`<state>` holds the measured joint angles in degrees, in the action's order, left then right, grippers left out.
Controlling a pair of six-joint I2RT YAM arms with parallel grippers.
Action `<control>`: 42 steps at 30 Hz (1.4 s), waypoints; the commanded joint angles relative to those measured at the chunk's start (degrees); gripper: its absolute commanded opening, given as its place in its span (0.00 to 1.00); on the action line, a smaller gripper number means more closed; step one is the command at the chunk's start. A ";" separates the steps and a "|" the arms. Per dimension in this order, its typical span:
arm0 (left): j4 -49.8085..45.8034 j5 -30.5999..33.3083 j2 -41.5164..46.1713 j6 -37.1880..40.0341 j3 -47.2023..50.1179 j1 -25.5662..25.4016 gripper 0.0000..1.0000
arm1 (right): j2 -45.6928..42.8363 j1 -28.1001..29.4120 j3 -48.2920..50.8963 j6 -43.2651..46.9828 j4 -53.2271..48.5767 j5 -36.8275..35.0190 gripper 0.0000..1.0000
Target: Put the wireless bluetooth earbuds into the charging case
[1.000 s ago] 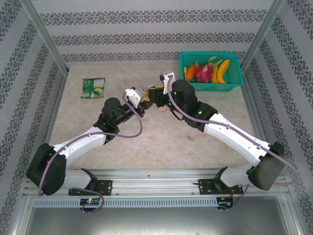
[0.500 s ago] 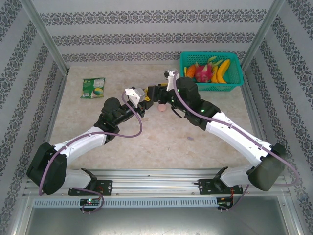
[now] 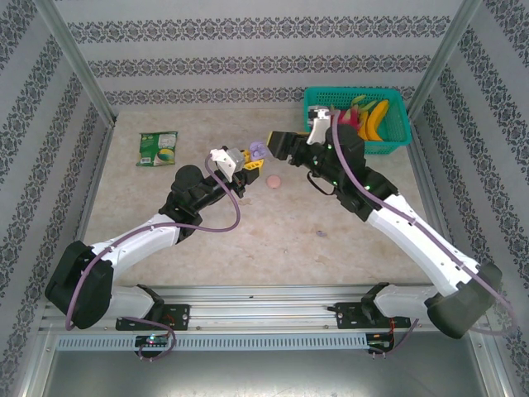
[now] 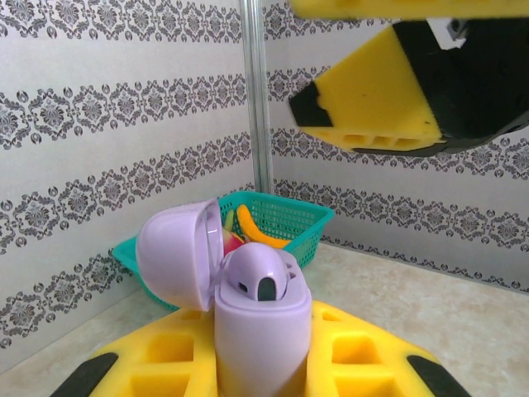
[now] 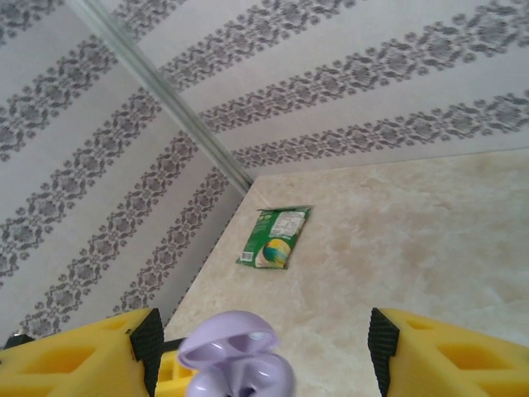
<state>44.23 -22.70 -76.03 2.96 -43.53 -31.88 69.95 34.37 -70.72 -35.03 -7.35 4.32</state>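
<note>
change, left gripper (image 3: 250, 164): none, i keep it clamped tight on the purple charging case (image 4: 263, 324), lid flipped up.
change, right gripper (image 3: 274, 146): just spread wide and backed off the case; nothing between its fingers (image 5: 74, 361).
meaning: i judge a bud was just released; one lilac earbud (image 4: 261, 283) sits in a socket above my left fingers. second socket: cannot tell.
snack packet (image 5: 274, 238): flat glossy foil, far left of both grippers.
case: smooth matte plastic, rounded clamshell.
pink piece (image 3: 274, 181): small, round, on the marble-look table (image 3: 165, 215) below the right fingertips; neither bud nor case.
basket (image 4: 302, 233): teal plastic mesh, behind the right fingers.
</note>
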 commanded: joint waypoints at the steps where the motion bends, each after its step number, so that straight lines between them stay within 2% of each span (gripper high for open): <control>1: 2.76 -0.64 1.32 -0.59 0.42 -0.73 0.00 | -2.90 -2.22 4.00 -3.92 -9.35 -5.35 0.68; 4: 2.77 -0.30 1.95 -0.80 1.04 -0.78 0.00 | -3.83 -4.95 8.75 -6.69 -18.64 -9.06 0.68; 6: 2.83 -0.15 2.29 -1.10 1.36 -0.73 0.00 | -4.32 -5.99 13.59 -8.69 -21.36 -10.85 0.68; 13: 1.85 0.41 4.60 -2.52 3.30 -0.82 0.00 | -4.31 -8.70 27.43 -11.14 -19.29 -11.69 0.70; 19: 1.56 1.15 5.74 -2.79 4.60 -0.83 0.00 | 2.73 -10.52 28.78 -7.36 -16.69 -10.80 0.70; 26: 0.99 1.02 5.72 -2.70 4.30 -0.89 0.00 | 9.56 -11.25 30.18 -8.29 -12.36 -8.07 0.70; 36: 1.34 1.13 5.76 -2.70 4.50 -0.97 0.00 | 13.14 -10.49 32.86 -9.54 -9.00 -4.89 0.69; 42: 1.99 1.14 5.38 -2.87 4.43 -0.91 0.00 | 13.77 -7.13 32.75 -11.51 -9.91 -3.40 0.68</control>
<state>44.16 -22.02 -71.35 1.02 -39.33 -31.90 83.05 25.58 -38.46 -44.75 -17.26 -0.95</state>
